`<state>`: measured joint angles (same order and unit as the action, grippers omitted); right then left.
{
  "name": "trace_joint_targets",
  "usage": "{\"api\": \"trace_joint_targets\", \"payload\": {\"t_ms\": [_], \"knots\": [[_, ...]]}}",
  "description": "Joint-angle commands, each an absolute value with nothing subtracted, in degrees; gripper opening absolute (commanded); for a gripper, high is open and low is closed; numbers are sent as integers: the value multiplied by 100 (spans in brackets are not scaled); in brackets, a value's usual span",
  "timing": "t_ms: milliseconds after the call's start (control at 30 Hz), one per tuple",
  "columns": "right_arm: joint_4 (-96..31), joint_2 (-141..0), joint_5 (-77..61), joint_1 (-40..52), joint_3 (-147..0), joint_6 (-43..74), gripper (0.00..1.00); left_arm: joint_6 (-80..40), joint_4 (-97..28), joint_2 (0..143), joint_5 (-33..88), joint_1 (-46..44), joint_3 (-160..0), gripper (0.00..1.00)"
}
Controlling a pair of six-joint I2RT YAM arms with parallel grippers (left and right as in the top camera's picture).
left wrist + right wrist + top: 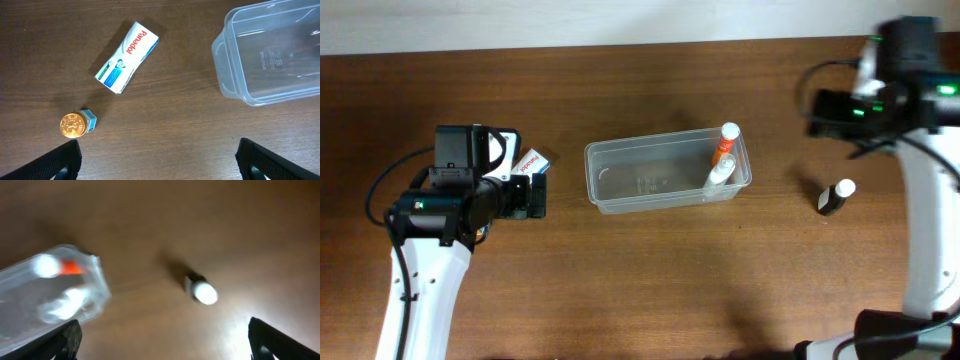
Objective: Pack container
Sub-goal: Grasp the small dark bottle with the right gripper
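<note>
The clear container lies mid-table, with an orange bottle and a white bottle in its right end. A dark bottle with a white cap lies on the table to its right. A white Panadol box lies to its left. My left gripper is open and empty beside the box. The left wrist view shows the box, a small gold-lidded jar and the container's corner ahead of the open jaws. My right gripper is open, above the dark bottle.
The table is brown wood; its far edge meets a white wall at the top of the overhead view. The right wrist view is blurred and shows the container's right end at left. The right arm's base stands at the bottom right.
</note>
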<state>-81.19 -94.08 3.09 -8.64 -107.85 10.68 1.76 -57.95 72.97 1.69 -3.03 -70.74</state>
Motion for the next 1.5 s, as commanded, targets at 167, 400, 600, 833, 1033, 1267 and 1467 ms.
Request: {"api": "trace_joint_targets", "payload": {"t_ms": [167,400,600,833,1033,1267,1467], "knots": [[-8311,-10027,5,-1634,-10278,989,99,244,-5708,7319,172,-272,-7170,99],[-8141,-10541,25,-1658,-9789,926,100,244,-5710,7319,172,-272,-7170,99],[-7658,-10711,23,-1660,-9297,904,96,244,-5717,7319,172,-272,-7170,99],[-7098,-10742,23,-1664,-8753,609,92,244,-5769,7319,172,-272,-7170,99],[-6796,-10742,25,-1664,-8613,336,90,246,-5774,7319,172,-272,-7170,99],[-6674,-10742,23,-1809,-8604,340,75,244,-5784,7319,172,-272,-7170,99],[-6657,-10755,21,-1988,-8565,338,75,244,-5798,7319,174,-272,-7170,99]]}}
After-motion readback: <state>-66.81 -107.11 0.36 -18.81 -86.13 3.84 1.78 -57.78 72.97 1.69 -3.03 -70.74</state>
